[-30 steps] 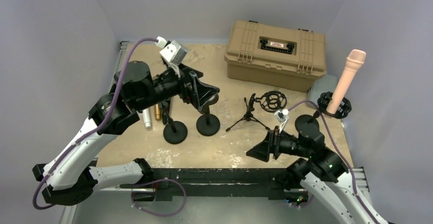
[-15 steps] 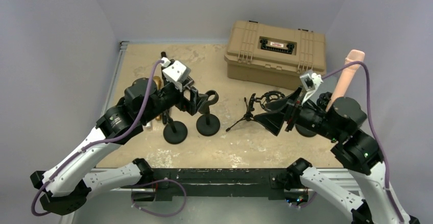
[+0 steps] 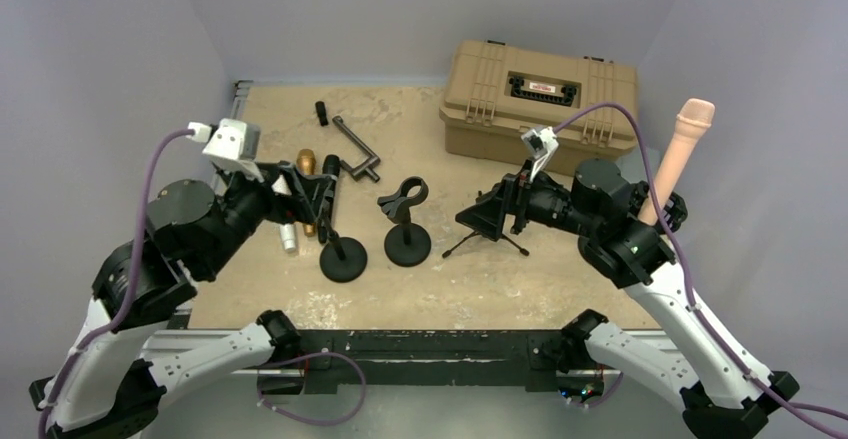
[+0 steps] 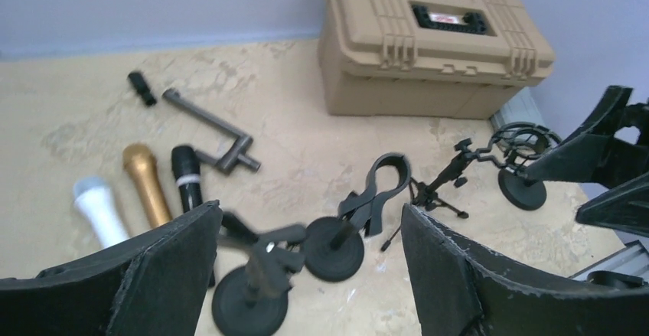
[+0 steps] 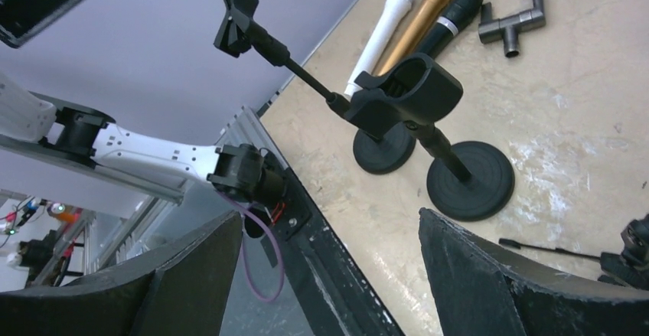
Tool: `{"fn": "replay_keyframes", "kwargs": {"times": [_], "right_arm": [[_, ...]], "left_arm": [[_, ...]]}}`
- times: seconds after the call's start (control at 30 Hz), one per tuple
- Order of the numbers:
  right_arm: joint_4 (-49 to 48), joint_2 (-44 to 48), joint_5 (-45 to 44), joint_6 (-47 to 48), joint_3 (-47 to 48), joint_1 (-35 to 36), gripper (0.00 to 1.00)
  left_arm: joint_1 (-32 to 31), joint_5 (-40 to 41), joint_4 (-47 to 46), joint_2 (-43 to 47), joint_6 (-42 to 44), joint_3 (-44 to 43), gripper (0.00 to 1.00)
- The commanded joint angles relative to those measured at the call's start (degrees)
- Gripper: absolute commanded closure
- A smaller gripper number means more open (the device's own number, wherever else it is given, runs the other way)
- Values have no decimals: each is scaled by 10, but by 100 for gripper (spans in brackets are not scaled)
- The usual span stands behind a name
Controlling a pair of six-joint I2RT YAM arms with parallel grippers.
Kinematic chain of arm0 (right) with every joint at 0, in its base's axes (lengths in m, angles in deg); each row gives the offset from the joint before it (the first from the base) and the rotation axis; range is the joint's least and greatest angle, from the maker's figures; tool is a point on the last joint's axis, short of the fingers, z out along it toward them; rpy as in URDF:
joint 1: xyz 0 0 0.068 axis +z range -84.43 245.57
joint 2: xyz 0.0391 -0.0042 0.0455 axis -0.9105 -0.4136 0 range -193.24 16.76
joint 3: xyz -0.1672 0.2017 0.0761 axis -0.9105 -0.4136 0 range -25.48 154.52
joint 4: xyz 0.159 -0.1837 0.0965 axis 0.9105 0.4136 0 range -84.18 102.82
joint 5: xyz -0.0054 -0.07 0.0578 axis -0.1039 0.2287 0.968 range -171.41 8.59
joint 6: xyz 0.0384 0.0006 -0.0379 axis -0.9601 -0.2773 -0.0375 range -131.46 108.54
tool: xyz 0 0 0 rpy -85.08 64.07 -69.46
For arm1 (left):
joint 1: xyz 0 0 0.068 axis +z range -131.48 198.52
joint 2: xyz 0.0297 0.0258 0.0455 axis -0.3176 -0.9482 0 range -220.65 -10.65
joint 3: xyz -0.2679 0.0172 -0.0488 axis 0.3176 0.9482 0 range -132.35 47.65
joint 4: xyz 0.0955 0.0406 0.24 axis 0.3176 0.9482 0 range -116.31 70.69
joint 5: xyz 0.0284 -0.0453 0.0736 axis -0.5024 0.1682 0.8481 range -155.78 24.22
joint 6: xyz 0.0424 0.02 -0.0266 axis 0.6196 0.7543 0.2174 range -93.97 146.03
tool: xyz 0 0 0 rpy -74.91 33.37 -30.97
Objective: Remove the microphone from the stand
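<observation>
Your left gripper (image 3: 318, 194) spread wide, nothing held, mid-left of top view beside loose mics (image 4: 145, 183); your right gripper (image 3: 490, 214) equally agape, empty, centre frame by small tripod (image 4: 438, 190); pink microphone (image 3: 686, 144) far right, tilted, seated in shock-mount stand (image 3: 665, 209) (well apart from both grippers); tan case (image 3: 540, 104) upper right.

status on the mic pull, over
Open, empty: left gripper, right gripper. Pink microphone upright in shock-mount stand, far right, untouched. Note: right gripper aimed away from it.
</observation>
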Motion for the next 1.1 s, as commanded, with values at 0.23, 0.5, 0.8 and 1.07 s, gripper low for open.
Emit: {"fn": "replay_keyframes", "kwargs": {"times": [0.23, 0.5, 0.8, 1.07], "right_arm": [[-107, 30, 41, -14, -37, 0, 16], [-98, 75, 33, -20, -36, 0, 16], [-89, 75, 30, -17, -28, -1, 16], [-105, 71, 33, -26, -42, 0, 17]], "left_arm": [[29, 88, 166, 83, -184, 36, 12], [52, 76, 94, 95, -268, 107, 16], [62, 121, 5, 95, -267, 173, 22], [66, 169, -21, 112, -263, 233, 23]]}}
